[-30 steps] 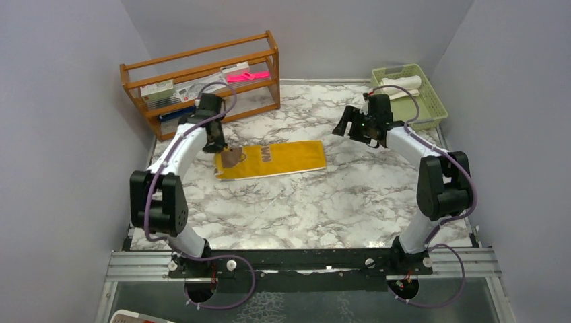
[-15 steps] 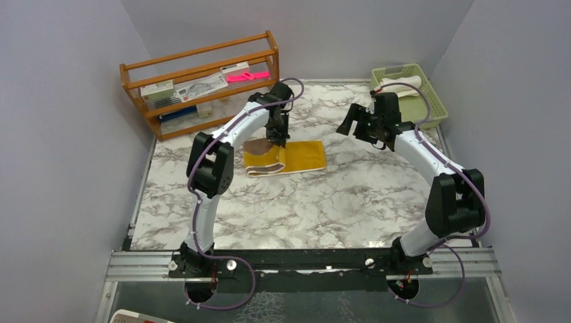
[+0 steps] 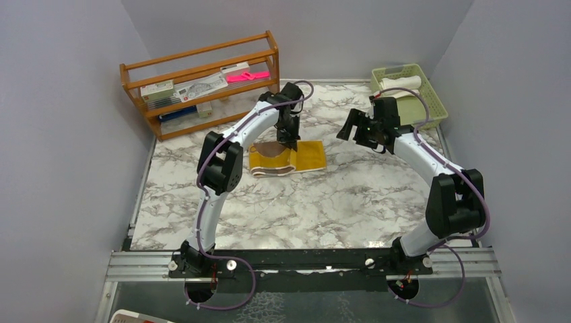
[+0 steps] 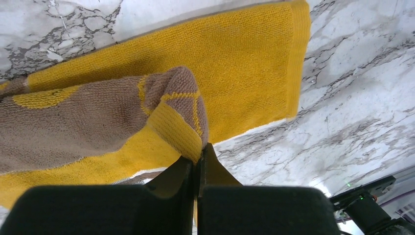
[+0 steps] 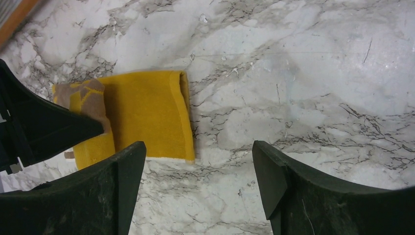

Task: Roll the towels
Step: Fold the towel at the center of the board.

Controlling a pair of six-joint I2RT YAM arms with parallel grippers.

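Dragged further right since previous frame: mustard towel (image 4: 235,73) end, doubled over, clamped in left gripper (image 4: 199,157). Spread apart over marble table (image 3: 303,202): right gripper (image 5: 196,149); grey walls (image 3: 67,101) around.

1. Your top view sits high behind both arm bases (image 3: 192,259), looking down and forward over the whole marble table (image 3: 323,202).
2. Your left wrist view looks down past the left gripper (image 4: 199,149) — very near the yellow towel (image 4: 244,63).
3. Your right wrist view hangs higher, facing down between the fingers of the right gripper (image 5: 195,147).
4. All three share the towel's flat end — and the marble beside it.
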